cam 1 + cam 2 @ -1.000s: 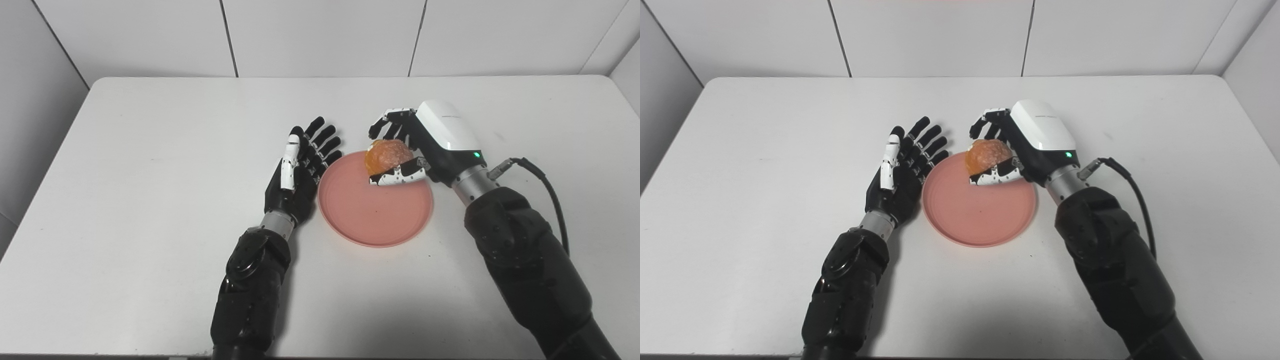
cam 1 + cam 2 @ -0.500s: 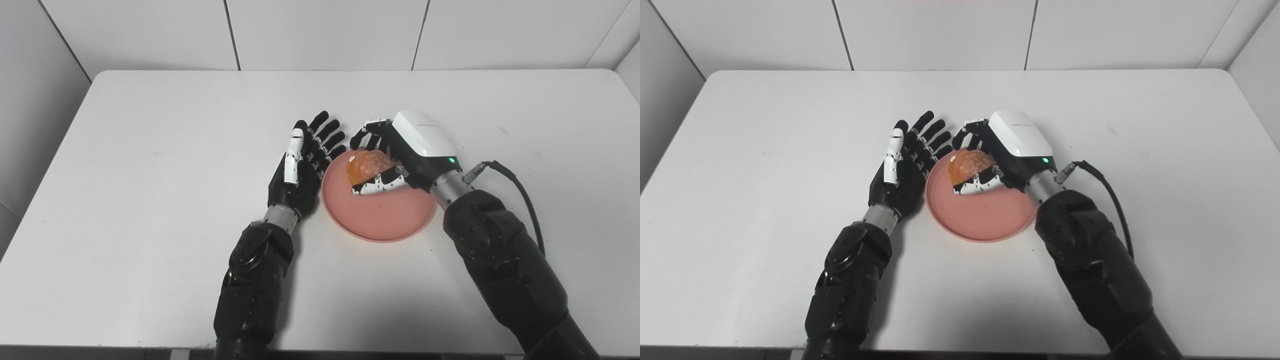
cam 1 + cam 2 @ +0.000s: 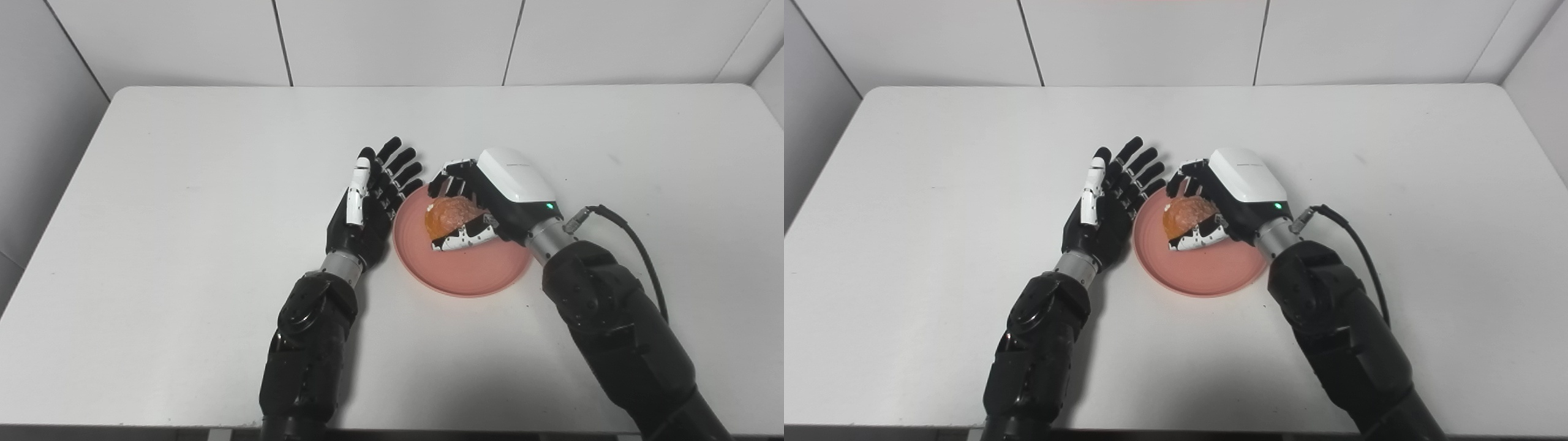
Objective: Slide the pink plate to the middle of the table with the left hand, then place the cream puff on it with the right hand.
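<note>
Both hands sit by the plate [image 3: 465, 269]; right hand [image 3: 490, 202] fingers [image 3: 450, 184] cradle the puff [image 3: 450, 215] over its far-left part, likely light, soft, crushable, best held by its sides; left hand [image 3: 367, 208] splayed, empty.

Left hand [image 3: 367, 205] beside plate [image 3: 465, 275]; puff [image 3: 450, 214] over it.
</note>
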